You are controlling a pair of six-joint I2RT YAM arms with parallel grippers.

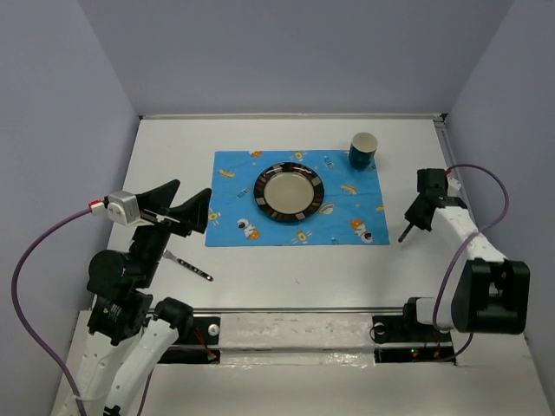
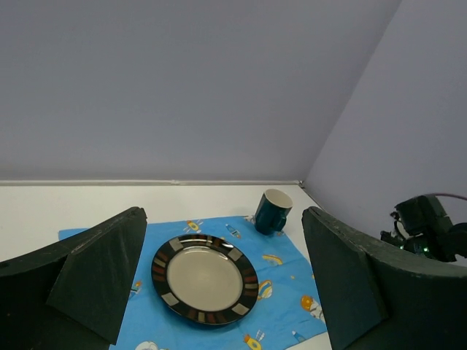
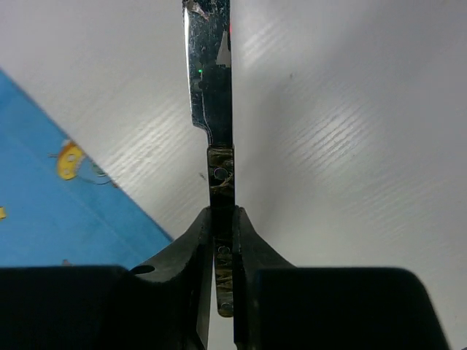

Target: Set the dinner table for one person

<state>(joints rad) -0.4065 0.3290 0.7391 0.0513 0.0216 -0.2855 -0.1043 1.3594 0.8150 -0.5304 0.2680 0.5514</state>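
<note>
The white dinner table (image 1: 303, 260) carries a blue cartoon placemat (image 1: 234, 186) with a dark-rimmed plate (image 1: 289, 193) in its middle and a dark green mug (image 1: 363, 150) at its far right corner. My right gripper (image 1: 419, 212) is right of the placemat, shut on the dark handle of a knife (image 3: 208, 73). In the right wrist view the fingers (image 3: 193, 248) clamp the handle and the blade points away over bare table. My left gripper (image 1: 184, 206) hangs open and holds nothing at the placemat's left edge, facing the plate (image 2: 205, 278) and mug (image 2: 273, 212).
A second utensil (image 1: 192, 267) with a dark handle lies on the table near the left arm, in front of the placemat's near left corner. Grey walls close the table on three sides. A metal rail (image 1: 286, 309) runs along the near edge.
</note>
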